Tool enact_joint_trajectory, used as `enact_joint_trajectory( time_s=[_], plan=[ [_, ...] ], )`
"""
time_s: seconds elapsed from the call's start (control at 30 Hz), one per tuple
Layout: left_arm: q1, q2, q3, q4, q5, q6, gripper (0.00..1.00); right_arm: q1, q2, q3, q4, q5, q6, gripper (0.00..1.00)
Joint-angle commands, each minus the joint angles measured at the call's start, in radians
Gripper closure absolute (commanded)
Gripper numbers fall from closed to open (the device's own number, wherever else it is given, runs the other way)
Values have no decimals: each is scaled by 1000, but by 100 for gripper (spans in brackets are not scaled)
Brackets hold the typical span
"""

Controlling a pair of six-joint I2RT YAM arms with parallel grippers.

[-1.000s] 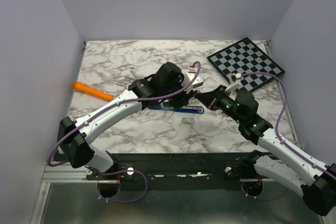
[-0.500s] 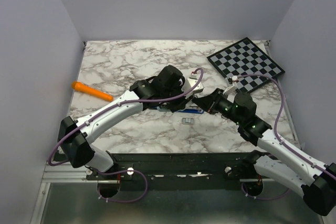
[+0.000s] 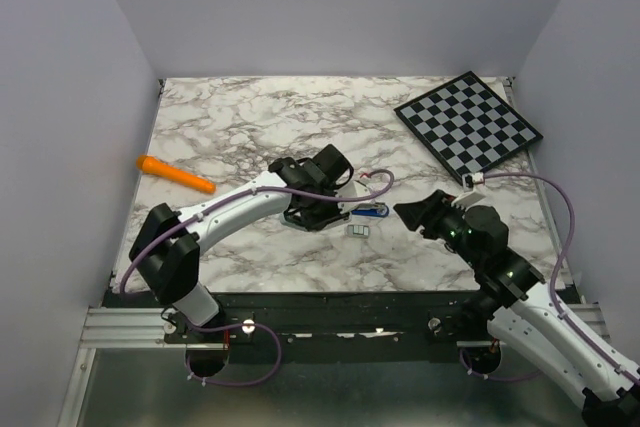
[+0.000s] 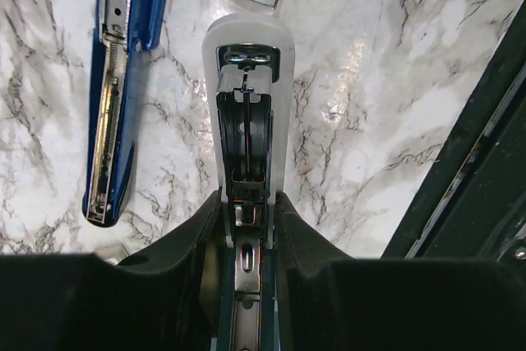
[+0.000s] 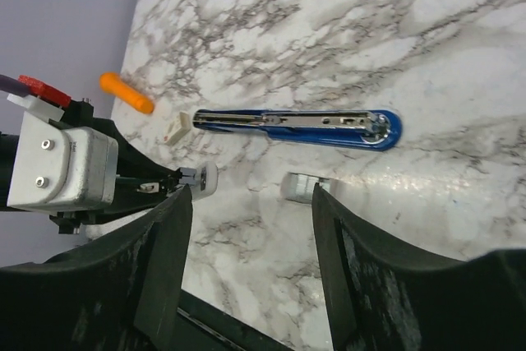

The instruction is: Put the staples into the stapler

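Stapler [image 3: 372, 211] open on the marble table [image 3: 220, 127]: dark blue base [image 5: 329, 127] lies flat, metal channel up, looks unloaded. Left gripper [image 4: 246, 203] clamped on a second, teal and white stapler. Staples [image 3: 358, 230] untouched on the table, at 6 o'clock of the base. Right gripper [image 5: 251, 203] spread wide, empty, at 3 o'clock of the staples. Opening looks done; picking, loading, closing left.

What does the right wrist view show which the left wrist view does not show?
Only right wrist: the orange stick and the open right gripper. Only left wrist: the open inside of a second, teal and white stapler, clamped by the left gripper. Both: the stapler's blue base with its metal channel, and the staples.
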State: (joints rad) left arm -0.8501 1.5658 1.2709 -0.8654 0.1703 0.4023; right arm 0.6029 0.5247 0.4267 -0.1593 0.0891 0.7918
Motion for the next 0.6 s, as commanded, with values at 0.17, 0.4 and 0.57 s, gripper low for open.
enact_joint_trajectory(
  time_s=[0.17, 0.4, 0.57],
  plan=[
    [0, 183, 34, -107, -126, 130, 100, 0, -135, -74, -177, 135, 6, 32],
    [0, 279, 65, -144, -192, 170, 100, 0, -201, -92, -229, 166, 1, 32],
    [-6, 301, 56, -129, -196, 196, 94, 0, -216, -101, -235, 175, -6, 32]
  ],
)
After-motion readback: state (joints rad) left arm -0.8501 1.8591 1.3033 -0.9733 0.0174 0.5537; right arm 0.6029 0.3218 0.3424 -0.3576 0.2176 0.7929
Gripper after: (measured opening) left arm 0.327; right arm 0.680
